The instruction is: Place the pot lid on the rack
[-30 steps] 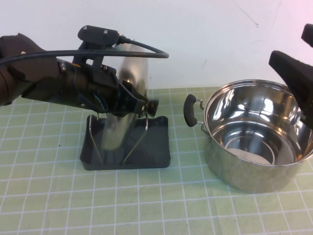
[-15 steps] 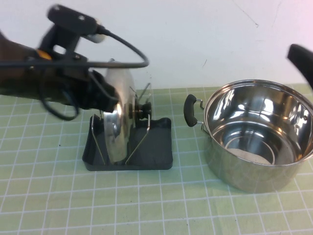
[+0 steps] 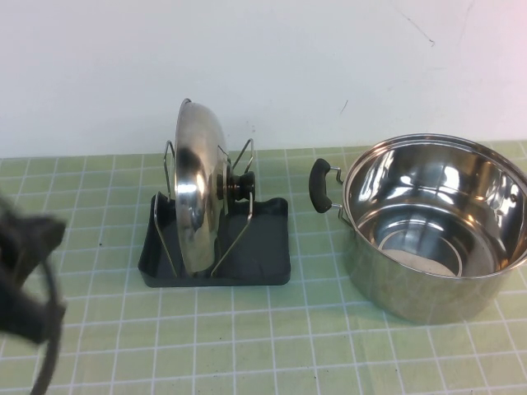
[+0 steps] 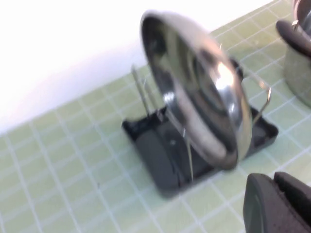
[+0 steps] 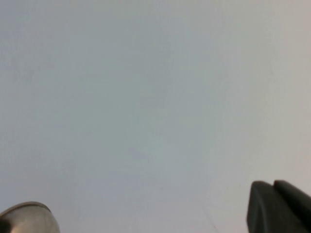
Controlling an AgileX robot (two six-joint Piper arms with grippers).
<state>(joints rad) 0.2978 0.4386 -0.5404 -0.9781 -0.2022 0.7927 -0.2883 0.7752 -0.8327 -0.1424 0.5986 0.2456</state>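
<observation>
The shiny steel pot lid (image 3: 198, 193) stands on edge in the dark grey rack (image 3: 263, 259), between its wire uprights, with its black knob (image 3: 244, 184) towards the pot. Nothing holds it. The lid (image 4: 204, 111) and rack (image 4: 155, 160) also show in the left wrist view. My left arm (image 3: 25, 280) is a blurred dark shape at the near left, well clear of the rack. The left gripper (image 4: 273, 180) is shut and empty. My right gripper (image 5: 272, 187) is out of the high view; it is shut, empty, and faces the white wall.
The deep steel pot (image 3: 436, 222) with black side handles (image 3: 320, 186) stands to the right of the rack on the green grid mat (image 3: 247, 346). A white wall runs behind. A steel edge (image 5: 29, 216) shows in the right wrist view.
My left gripper let go of the lid, left it standing in the rack and drew back to the near left. The right arm moved out of the high view.
</observation>
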